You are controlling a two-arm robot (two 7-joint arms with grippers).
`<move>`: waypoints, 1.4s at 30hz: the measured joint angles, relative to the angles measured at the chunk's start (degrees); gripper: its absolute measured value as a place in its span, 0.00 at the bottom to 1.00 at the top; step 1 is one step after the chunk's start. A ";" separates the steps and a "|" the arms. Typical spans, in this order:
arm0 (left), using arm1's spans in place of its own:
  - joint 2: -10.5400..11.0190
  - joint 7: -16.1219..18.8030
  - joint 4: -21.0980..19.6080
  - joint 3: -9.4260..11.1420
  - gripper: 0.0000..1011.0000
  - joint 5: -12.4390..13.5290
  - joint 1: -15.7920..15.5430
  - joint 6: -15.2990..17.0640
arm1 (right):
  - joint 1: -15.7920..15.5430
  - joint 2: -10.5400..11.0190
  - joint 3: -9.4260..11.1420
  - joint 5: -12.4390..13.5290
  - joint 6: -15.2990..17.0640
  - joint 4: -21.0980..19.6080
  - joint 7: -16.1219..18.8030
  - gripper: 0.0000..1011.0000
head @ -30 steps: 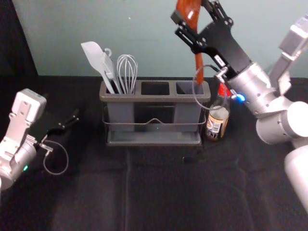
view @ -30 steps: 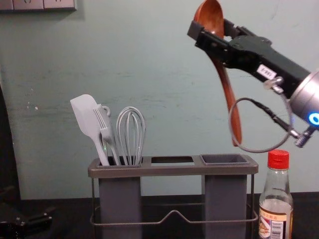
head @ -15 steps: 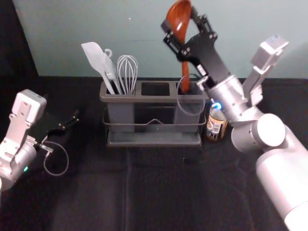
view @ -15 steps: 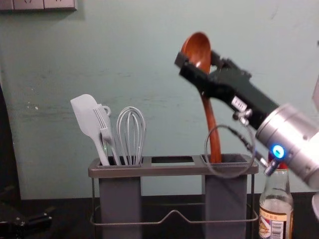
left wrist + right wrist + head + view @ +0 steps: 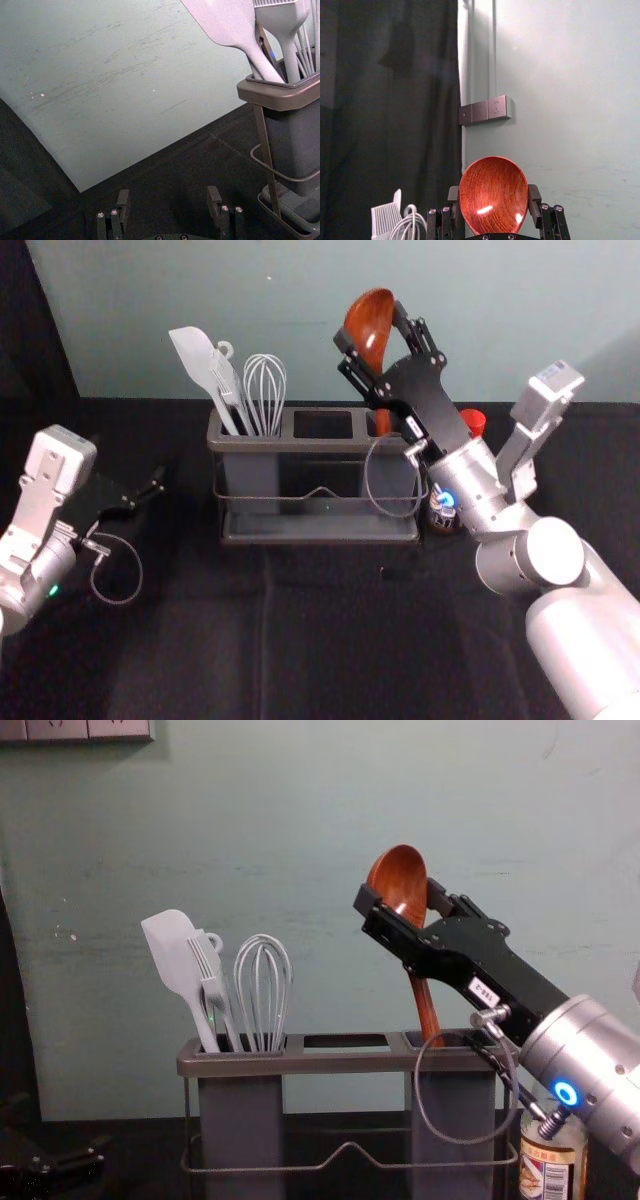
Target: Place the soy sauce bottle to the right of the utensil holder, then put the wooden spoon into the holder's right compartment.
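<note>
Wooden spoon [image 5: 400, 880] stands slightly tilted, bowl uppermost — handle end inside the right compartment [image 5: 454, 1105] of the utensil holder [image 5: 300, 445]. Right gripper [image 5: 371, 326], above that compartment, is clamped on the bowl. Soy sauce bottle [image 5: 443, 516] stands just right of the holder. Left gripper [image 5: 150, 488], far left — fingers apart, empty.

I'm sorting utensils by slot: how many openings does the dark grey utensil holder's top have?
3: the left opening, with pale grey utensils; the middle opening; and the right opening, where the reddish-brown wooden spoon's handle goes in.
</note>
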 joint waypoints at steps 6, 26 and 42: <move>0.00 0.00 0.00 0.00 0.99 0.00 0.00 0.00 | -1.23 0.06 0.42 -1.03 0.20 -1.08 -1.17 0.83; 0.00 0.00 0.00 0.00 0.99 0.00 0.00 0.00 | -1.49 -0.17 1.70 -0.99 0.36 -2.57 -1.33 0.99; 0.00 0.00 0.00 0.00 0.99 0.00 0.00 0.00 | -1.72 0.74 2.79 0.13 1.71 -8.72 -1.44 0.99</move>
